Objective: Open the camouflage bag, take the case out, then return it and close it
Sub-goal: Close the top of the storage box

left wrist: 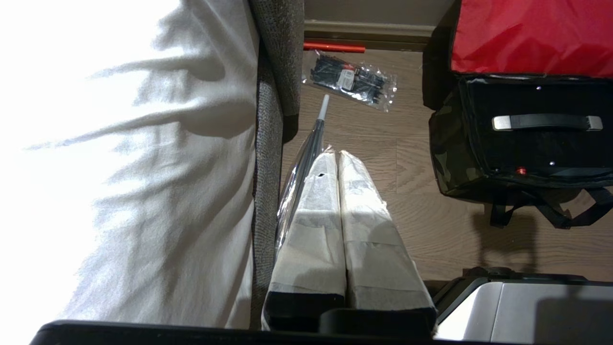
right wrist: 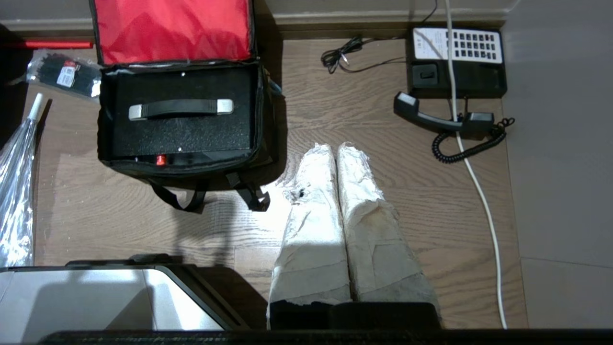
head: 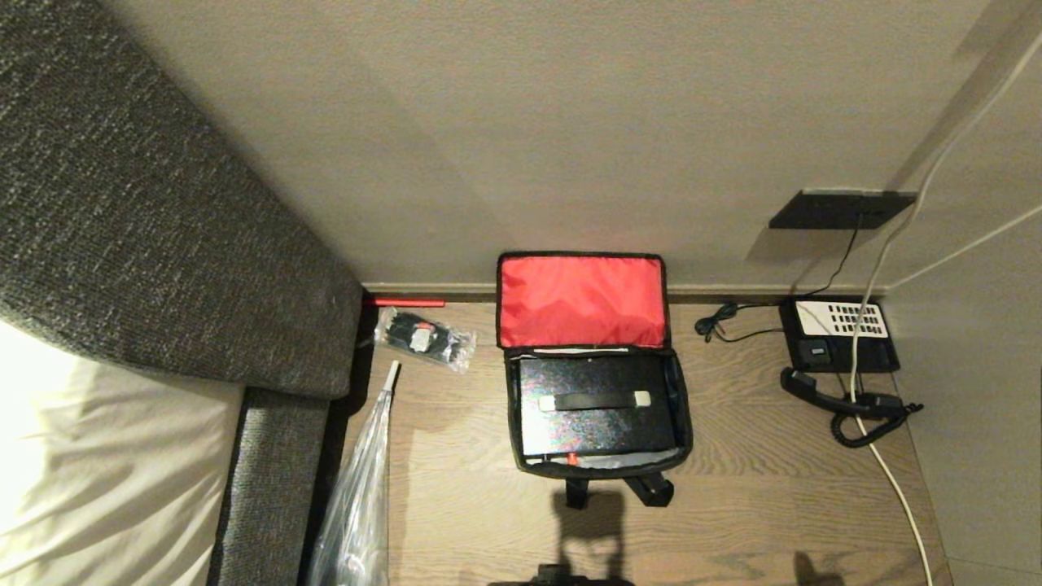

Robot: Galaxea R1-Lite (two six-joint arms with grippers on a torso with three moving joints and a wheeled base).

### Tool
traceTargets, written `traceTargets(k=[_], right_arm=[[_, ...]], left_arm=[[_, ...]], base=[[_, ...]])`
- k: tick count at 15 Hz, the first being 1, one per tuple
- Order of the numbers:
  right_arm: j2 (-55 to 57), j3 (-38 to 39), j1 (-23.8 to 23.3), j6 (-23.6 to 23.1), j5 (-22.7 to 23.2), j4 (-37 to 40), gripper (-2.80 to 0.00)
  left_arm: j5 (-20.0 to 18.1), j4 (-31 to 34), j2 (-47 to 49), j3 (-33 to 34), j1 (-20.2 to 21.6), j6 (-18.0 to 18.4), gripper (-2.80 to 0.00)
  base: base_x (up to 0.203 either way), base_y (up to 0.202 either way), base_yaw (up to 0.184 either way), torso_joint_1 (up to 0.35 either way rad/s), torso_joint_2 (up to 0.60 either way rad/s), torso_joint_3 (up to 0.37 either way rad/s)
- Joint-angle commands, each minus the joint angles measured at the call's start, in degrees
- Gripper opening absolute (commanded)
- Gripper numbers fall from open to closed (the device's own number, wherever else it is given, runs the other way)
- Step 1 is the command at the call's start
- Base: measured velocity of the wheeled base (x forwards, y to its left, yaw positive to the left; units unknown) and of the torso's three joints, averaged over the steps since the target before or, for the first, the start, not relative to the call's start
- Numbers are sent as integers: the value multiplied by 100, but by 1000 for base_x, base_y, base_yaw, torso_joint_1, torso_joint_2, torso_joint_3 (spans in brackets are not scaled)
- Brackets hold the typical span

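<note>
Both sets of jaws are sitting pressed together and holding nothing, the left gripper [left wrist: 338, 155] hanging near the clear plastic bag [left wrist: 299, 179] and the right gripper [right wrist: 335, 149] hanging over bare floor [right wrist: 383, 158] between the camouflage bag [right wrist: 266, 120] and the telephone [right wrist: 457, 62]. The bag is lying open on the floor, long axis running across the robot's view, red-lined lid [head: 582, 301] standing against the wall [head: 521, 122]. The black case [head: 598, 407] is lying flat inside, handle up, seemingly filling it.
</note>
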Motion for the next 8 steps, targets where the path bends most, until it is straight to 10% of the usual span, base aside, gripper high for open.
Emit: traceTargets(k=[1, 8], right_arm=[[12, 9, 2, -6, 0, -6, -280], [12, 9, 2, 2, 0, -6, -280]], left_arm=[[0, 2, -2, 0, 1, -15, -280], [0, 2, -2, 0, 1, -26, -280]], base=[[0, 0, 0, 0, 0, 0], [12, 0, 0, 0, 1, 1]])
